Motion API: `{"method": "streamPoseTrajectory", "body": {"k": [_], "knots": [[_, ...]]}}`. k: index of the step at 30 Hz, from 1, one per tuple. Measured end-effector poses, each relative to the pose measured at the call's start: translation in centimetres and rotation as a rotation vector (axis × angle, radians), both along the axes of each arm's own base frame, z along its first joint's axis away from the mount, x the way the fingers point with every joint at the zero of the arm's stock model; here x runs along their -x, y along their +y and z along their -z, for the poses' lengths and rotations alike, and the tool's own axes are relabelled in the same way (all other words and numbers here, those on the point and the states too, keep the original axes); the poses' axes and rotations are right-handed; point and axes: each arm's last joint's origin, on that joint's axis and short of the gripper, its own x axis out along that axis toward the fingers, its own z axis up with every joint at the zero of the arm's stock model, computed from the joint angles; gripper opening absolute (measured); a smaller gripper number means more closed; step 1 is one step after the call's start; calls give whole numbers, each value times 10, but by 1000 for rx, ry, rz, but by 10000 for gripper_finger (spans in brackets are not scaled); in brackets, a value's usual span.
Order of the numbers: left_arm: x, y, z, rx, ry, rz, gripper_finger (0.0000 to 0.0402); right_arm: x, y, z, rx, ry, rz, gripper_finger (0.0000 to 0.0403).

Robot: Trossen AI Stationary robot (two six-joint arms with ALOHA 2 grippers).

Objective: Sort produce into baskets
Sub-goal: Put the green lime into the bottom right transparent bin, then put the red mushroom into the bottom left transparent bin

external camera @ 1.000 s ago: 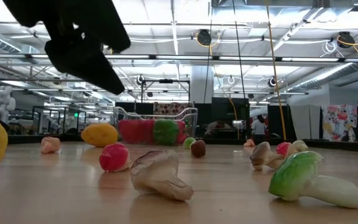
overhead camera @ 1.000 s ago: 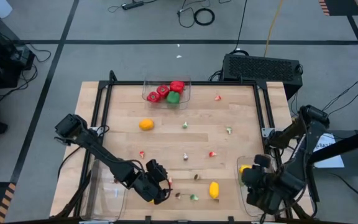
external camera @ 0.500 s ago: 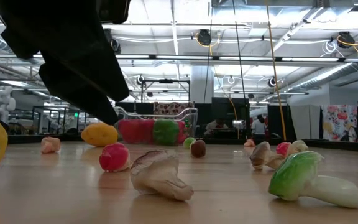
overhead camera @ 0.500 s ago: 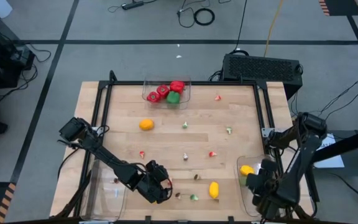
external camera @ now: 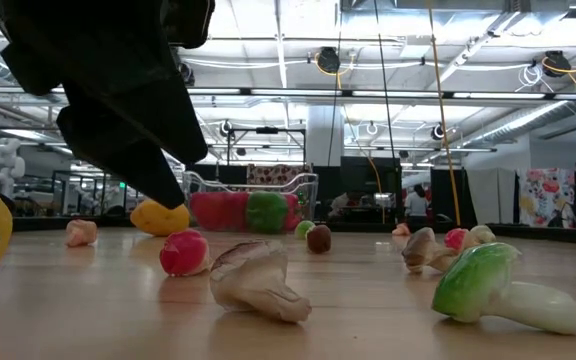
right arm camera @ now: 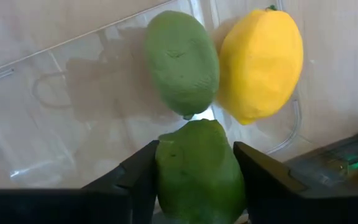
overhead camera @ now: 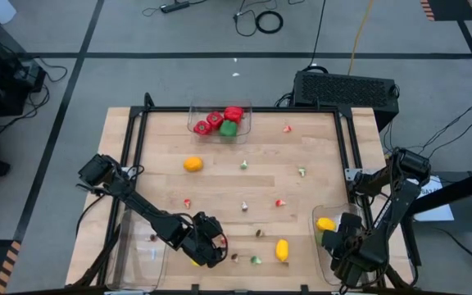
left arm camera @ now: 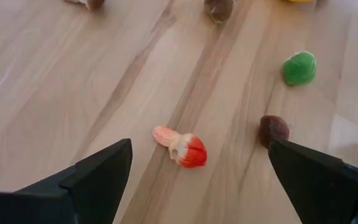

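Observation:
My right gripper (overhead camera: 344, 246) is over the clear bin (overhead camera: 321, 246) at the table's near right and is half open and opening around a green lime (right arm camera: 197, 174). Below it in the bin lie another green lime (right arm camera: 181, 62) and a yellow lemon (right arm camera: 261, 62). My left gripper (overhead camera: 209, 247) is open, low over the table's near edge. Its fingers stand on either side of a small red-and-pink bit (left arm camera: 182, 147) that lies on the wood, without touching it. In the low view the left gripper (external camera: 148, 170) hangs at the left. My right gripper has the green lime between its two fingers, which come from above and point down into the bin. The lime sits between the fingers above the bin's floor; whether it rests on anything I cannot tell.
A far bin (overhead camera: 220, 121) holds red peppers and a green one. An orange (overhead camera: 192, 164), a lemon (overhead camera: 282, 249) and several tiny bits lie on the wood. Another clear bin (overhead camera: 142, 242) stands at the near left. A green bit (left arm camera: 300, 67) and a brown bit (left arm camera: 273, 128) lie near my left gripper.
My left gripper has come down toward the table over the red-and-pink bit. My right gripper has come down over the right bin.

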Motion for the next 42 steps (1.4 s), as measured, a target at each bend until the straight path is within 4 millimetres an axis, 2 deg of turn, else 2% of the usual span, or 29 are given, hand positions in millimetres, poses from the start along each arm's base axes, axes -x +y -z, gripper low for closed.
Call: {"method": "streamPoseTrajectory", "body": {"k": [6, 10, 17, 26, 42], "knots": [[-5, 4, 12, 9, 31, -29, 382, 0, 0, 0, 5, -5, 4, 246], [-8, 5, 27, 0, 70, -33, 382, 0, -1, 0, 9, -6, 10, 262], [-11, 4, 32, -27, 67, -45, 374, 0, -1, 0, 11, -12, 11, 258], [-10, 5, 32, -45, 66, -52, 312, 0, -1, -1, 24, -29, 0, 258], [-7, 6, 34, -67, 135, 31, 234, 0, -2, -1, 28, -30, -5, 258]]}}
